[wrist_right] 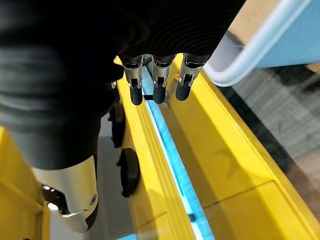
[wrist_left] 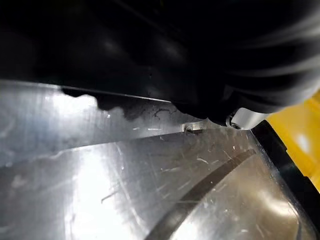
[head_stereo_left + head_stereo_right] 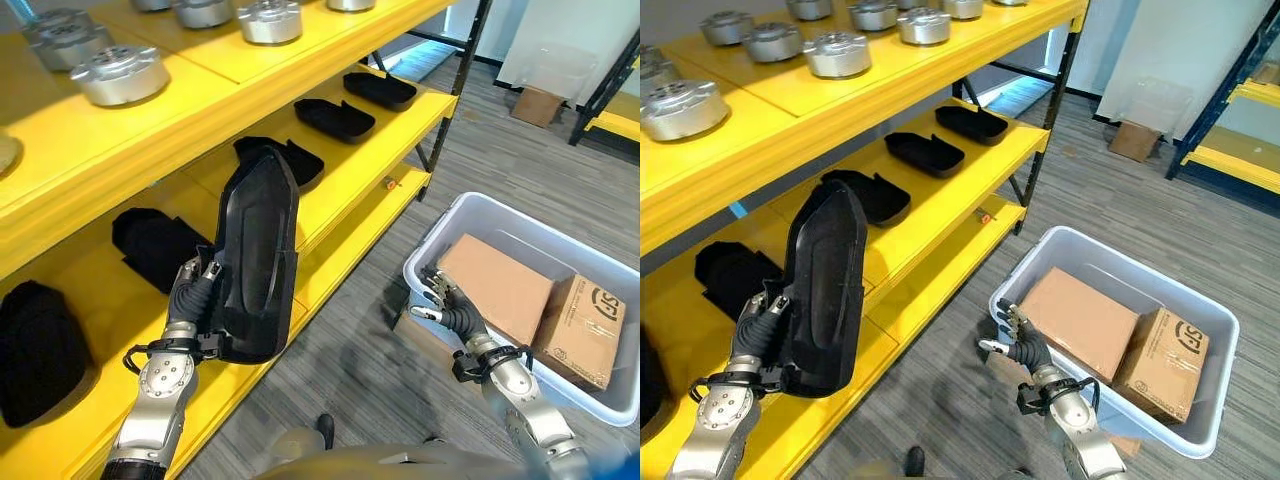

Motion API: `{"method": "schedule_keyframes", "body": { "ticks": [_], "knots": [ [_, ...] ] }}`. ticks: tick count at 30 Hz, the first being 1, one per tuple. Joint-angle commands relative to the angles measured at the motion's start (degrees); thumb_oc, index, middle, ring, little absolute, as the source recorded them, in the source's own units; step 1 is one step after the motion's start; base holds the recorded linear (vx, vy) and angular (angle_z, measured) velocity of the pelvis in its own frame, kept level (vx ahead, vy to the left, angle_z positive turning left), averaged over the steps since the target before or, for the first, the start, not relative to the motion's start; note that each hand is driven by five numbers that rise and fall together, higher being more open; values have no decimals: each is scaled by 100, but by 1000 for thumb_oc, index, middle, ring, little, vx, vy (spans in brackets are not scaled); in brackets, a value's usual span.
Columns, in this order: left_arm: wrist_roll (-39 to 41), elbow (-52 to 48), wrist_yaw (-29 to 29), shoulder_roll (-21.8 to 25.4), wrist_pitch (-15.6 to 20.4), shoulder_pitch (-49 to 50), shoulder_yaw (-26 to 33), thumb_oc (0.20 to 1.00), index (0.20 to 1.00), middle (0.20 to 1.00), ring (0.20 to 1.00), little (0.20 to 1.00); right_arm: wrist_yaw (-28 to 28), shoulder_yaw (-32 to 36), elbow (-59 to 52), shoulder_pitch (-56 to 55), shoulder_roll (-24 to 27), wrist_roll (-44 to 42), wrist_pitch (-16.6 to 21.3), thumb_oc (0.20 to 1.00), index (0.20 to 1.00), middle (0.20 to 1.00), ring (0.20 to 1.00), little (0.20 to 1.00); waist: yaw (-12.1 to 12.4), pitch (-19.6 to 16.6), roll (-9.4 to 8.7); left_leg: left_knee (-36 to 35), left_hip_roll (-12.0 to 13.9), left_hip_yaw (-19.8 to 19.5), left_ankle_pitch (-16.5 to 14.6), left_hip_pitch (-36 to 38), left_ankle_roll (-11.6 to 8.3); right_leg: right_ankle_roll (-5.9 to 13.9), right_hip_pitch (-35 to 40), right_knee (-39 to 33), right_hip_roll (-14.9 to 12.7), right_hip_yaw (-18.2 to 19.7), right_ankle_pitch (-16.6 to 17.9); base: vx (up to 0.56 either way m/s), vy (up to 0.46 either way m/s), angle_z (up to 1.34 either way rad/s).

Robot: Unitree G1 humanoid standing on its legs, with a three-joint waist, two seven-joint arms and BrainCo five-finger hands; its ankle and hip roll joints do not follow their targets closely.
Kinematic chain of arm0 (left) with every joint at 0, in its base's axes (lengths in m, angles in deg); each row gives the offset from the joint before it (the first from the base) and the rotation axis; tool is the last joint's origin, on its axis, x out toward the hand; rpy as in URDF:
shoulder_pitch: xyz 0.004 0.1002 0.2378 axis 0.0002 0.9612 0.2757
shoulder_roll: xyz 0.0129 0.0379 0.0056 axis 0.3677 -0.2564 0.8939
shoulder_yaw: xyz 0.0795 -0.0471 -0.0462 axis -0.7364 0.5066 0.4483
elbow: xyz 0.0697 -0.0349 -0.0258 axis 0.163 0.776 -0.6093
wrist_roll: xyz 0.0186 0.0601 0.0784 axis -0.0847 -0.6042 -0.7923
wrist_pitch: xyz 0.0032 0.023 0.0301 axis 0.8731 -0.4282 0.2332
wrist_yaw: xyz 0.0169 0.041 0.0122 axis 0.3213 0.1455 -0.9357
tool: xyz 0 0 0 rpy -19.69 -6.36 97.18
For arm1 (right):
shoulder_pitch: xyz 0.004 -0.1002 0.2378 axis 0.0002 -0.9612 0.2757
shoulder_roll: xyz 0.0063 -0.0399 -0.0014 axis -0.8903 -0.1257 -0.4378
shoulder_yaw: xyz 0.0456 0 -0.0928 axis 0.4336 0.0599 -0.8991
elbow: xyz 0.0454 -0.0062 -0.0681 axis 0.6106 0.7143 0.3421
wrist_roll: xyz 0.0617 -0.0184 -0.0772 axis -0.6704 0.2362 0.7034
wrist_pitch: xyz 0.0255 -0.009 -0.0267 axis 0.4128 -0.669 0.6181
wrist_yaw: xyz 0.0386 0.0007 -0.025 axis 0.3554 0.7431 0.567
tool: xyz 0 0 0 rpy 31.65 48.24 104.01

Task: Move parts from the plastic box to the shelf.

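A large black moulded plastic part (image 3: 255, 250) stands upright in front of the yellow shelf's (image 3: 330, 215) middle level. My left hand (image 3: 192, 290) is shut on its left edge from below; the left wrist view shows the part's glossy surface (image 2: 150, 180) very close. My right hand (image 3: 440, 305) hangs open, fingers (image 1: 155, 85) relaxed, just outside the near left corner of the grey plastic box (image 3: 435, 228) on the floor. Inside that box lie two cardboard cartons (image 3: 495, 285).
Several black parts (image 3: 335, 118) lie along the shelf's middle level, one dark bundle (image 3: 150, 245) just behind the held part. Round metal discs (image 3: 120, 75) sit on the upper level. A cardboard box (image 3: 537, 105) and another yellow rack (image 3: 615, 120) stand farther off on the carpet.
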Motion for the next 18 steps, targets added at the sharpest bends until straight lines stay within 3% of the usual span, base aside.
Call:
{"method": "schedule_keyframes", "body": {
  "ticks": [1, 2, 5, 8, 9, 10, 11, 16, 17, 18],
  "knots": [
    [-25, -742, 47, 234, 367, -101, 235, 200, 200, 200, 200, 200, 251, -241, -292, 281, 115, -193, 166, 1000, 1000, 1000, 1000, 1000, -47, -76, -22, -344, -183, 452, 6, 121, 106, -249, -59, 275, 1264, -395, -167, -48, 140, 23],
    [-24, -755, 49, 234, 360, -85, 246, 200, 200, 200, 200, 200, 253, -249, -291, 279, 114, -195, 167, 1000, 1000, 1000, 1000, 1000, -73, -66, -43, -363, -203, 433, 12, 147, 105, -249, -59, 331, 1237, -410, -215, -28, 102, 14],
    [0, -713, 58, 223, 351, -53, 259, 200, 200, 200, 200, 200, 331, -360, -255, 347, 125, -196, 193, 1000, 1000, 1000, 1000, 1000, -33, -152, -178, -307, -287, 372, 84, 85, 117, -189, 36, 611, 1631, -154, -256, -48, 2, 6],
    [45, -753, 32, 178, 368, 91, 331, 200, 200, 200, 200, 200, 311, -467, -202, 419, 83, -189, 179, 1000, 1000, 1000, 1000, 1000, 145, -203, -244, -284, -293, 434, 98, -19, 108, -313, 298, 106, 1546, -303, -395, -104, -49, -9],
    [70, -811, 65, 107, 380, 166, 382, 200, 200, 200, 200, 200, 284, -484, -202, 481, 109, -204, 193, 1000, 1000, 1000, 1000, 1000, 222, -284, -291, -255, -313, 499, 181, -180, 39, -316, 620, -610, 1570, -231, -447, -76, -37, -11],
    [71, -815, 67, 107, 379, 173, 386, 200, 200, 200, 200, 200, 283, -487, -203, 480, 110, -205, 193, 1000, 1000, 1000, 1000, 1000, 230, -286, -290, -255, -307, 509, 178, -174, 36, -320, 645, -659, 1580, -220, -423, -230, -64, -13],
    [196, -845, 81, 61, 433, 195, 397, 200, 200, 200, 200, 200, 260, -470, -226, 549, 164, -220, 204, 1000, 1000, 1000, 1000, 1000, 347, -323, -294, -144, -291, 628, 292, -466, -46, -402, 846, -1284, 1685, 6, -376, -212, -36, -13],
    [273, -906, 200, 14, 442, 341, 369, 200, 200, 200, 200, 200, 348, -384, -407, 464, 381, -215, 215, 1000, 1000, 1000, 1000, 1000, 430, -185, -274, 143, -215, 716, 535, -836, -177, -554, 983, -1574, 1790, -2, -301, -289, -63, -24],
    [258, -854, 223, -22, 417, 356, 318, 200, 200, 200, 200, 200, 337, -322, -403, 412, 456, -231, 223, 1000, 1000, 1000, 1000, 1000, 434, -17, -221, 523, -233, 634, 734, -1075, -361, -638, 970, -1558, 1842, -40, -316, -190, -36, 9],
    [257, -850, 222, -26, 418, 347, 314, 200, 200, 200, 200, 200, 338, -317, -403, 415, 460, -232, 224, 1000, 1000, 1000, 1000, 1000, 418, -13, -210, 554, -232, 614, 729, -1097, -368, -643, 965, -1552, 1849, -60, -317, -285, -38, 22]
  ]
}}
